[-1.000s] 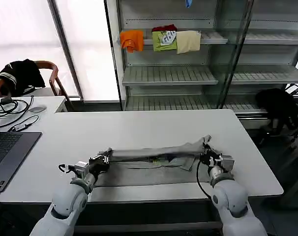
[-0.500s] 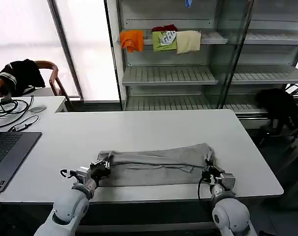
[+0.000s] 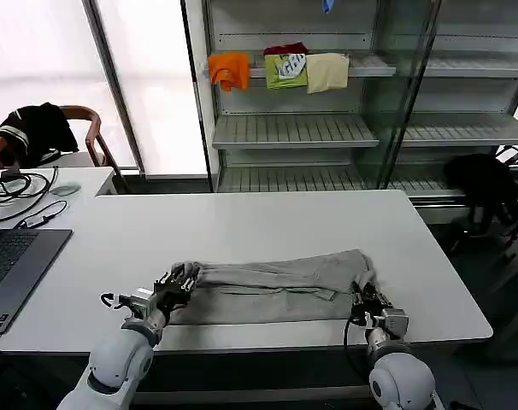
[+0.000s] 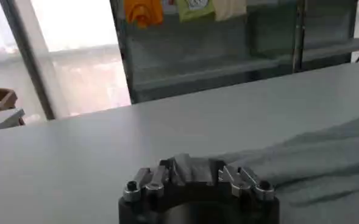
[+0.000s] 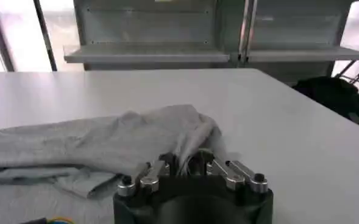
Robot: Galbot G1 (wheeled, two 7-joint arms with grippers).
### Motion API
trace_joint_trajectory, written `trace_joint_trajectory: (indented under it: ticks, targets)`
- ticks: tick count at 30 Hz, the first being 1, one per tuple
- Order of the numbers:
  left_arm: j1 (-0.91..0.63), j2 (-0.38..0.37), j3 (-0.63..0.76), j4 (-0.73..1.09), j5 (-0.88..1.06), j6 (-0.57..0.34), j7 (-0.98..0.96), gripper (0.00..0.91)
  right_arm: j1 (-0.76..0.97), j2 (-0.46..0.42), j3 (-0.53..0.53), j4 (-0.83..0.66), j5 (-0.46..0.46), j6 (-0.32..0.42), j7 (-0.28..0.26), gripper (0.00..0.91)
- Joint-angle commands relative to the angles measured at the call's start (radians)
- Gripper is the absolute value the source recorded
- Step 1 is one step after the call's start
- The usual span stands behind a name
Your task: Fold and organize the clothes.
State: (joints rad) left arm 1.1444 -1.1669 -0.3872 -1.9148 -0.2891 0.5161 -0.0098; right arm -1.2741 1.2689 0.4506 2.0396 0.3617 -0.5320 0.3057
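A light grey shirt (image 3: 276, 286) lies as a long flat band across the white table (image 3: 242, 218), close to its front edge. My left gripper (image 3: 178, 280) sits at the band's left end, low on the table, and the left wrist view shows grey fabric (image 4: 325, 152) at that open left gripper (image 4: 190, 170). At the band's right corner my right gripper (image 3: 362, 295) also rests low. In the right wrist view, bunched cloth (image 5: 106, 143) runs into the right gripper (image 5: 188, 164). Both are open at the shirt.
Orange (image 3: 229, 68), green (image 3: 286, 70) and cream (image 3: 327, 72) cloths hang on the shelf behind the table. A laptop (image 3: 11, 265) and cables lie at the left. Black garments rest on a chair (image 3: 37, 128) and at the right (image 3: 485, 184).
The shirt, held stretched above the table a second ago, now lies flat on it. The right gripper has come down and back toward the front edge with its end; the left has hardly moved.
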Motion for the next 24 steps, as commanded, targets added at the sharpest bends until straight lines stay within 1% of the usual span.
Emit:
trace_joint_trajectory:
  ticks: [1, 6, 9, 13, 24]
  targets:
    - [0.015, -0.013, -0.018, -0.105, 0.002, 0.014, -0.004, 0.907, -0.01, -0.024, 0.068, 0.11, 0.037, -0.008, 0.001, 0.907]
    - [0.041, -0.07, -0.074, -0.11, -0.018, 0.013, -0.03, 0.907, -0.022, -0.067, 0.132, 0.161, 0.097, -0.012, 0.005, 0.907]
    - [0.049, -0.099, -0.1, -0.096, -0.024, 0.011, -0.036, 0.907, -0.035, -0.075, 0.149, 0.172, 0.101, -0.003, 0.003, 0.907]
    - [0.051, -0.139, -0.117, -0.051, -0.023, 0.008, -0.037, 0.907, -0.043, -0.074, 0.145, 0.169, 0.103, 0.003, 0.004, 0.907]
    - [0.086, -0.194, -0.132, -0.025, -0.016, -0.013, -0.027, 0.907, -0.057, -0.078, 0.147, 0.173, 0.117, 0.004, 0.005, 0.907]
